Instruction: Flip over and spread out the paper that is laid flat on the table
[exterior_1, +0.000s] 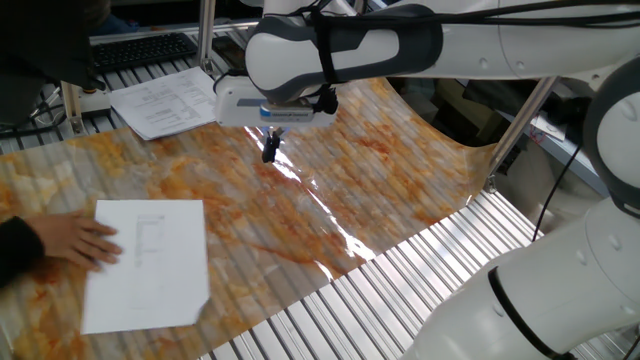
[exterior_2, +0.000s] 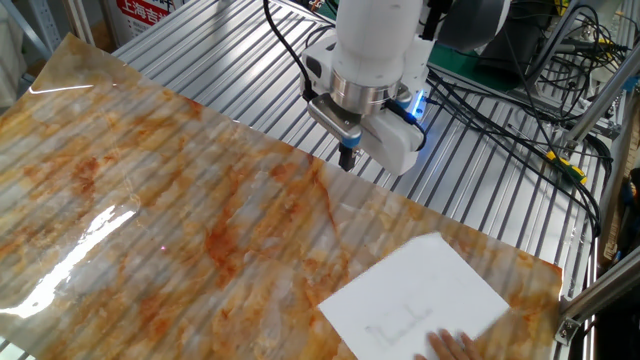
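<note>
The paper (exterior_1: 148, 263) is a single white sheet lying on the orange-and-grey marbled table cover (exterior_1: 330, 190) at the front left. Its faint grey print looks blurred. It also shows in the other fixed view (exterior_2: 415, 300) at the bottom right. A person's hand (exterior_1: 75, 240) rests on its left edge; the hand also shows in the other fixed view (exterior_2: 455, 347). My gripper (exterior_1: 271, 148) hangs above the cover's far middle, well away from the paper, fingers together and empty. It also shows in the other fixed view (exterior_2: 347, 156).
A stack of printed pages (exterior_1: 165, 100) lies at the far left near a keyboard (exterior_1: 140, 48). Bare metal slats (exterior_1: 400, 290) run along the right. Cables (exterior_2: 500, 110) trail behind the arm. A metal post (exterior_1: 515, 130) stands at the right.
</note>
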